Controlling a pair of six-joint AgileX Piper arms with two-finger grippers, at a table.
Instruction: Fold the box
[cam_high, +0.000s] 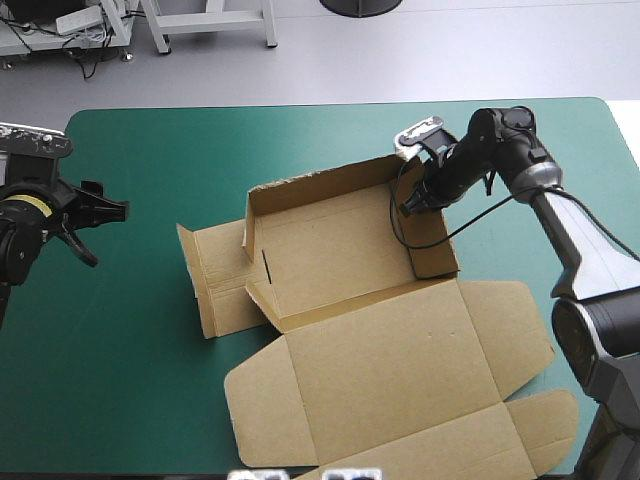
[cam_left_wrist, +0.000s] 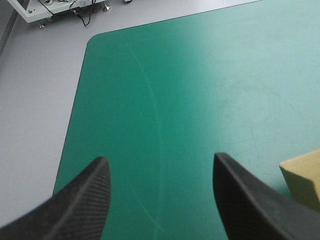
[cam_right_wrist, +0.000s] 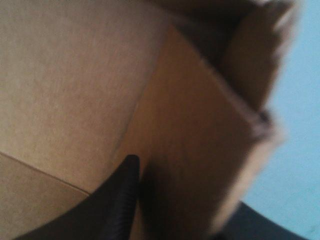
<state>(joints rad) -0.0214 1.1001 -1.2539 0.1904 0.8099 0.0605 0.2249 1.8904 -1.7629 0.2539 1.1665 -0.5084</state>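
Currently the brown box (cam_high: 340, 250) sits mid-table on the teal-green cover (cam_high: 150, 130). Back and right walls are up, and the lid (cam_high: 390, 370) lies flat toward the near edge. The right gripper (cam_high: 412, 205) is opening around the right wall (cam_right_wrist: 200, 150), one finger inside and one outside. The left gripper (cam_left_wrist: 160, 165) is spread wide and empty, near the table's left edge.

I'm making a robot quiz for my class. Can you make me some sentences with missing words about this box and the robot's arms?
1. The left end effector is ____ and holds nothing.
2. The right end effector is opening around a raised wall of the ____ box.
3. The box's lid lies ____ on the table.

Missing words: open; brown; flat.
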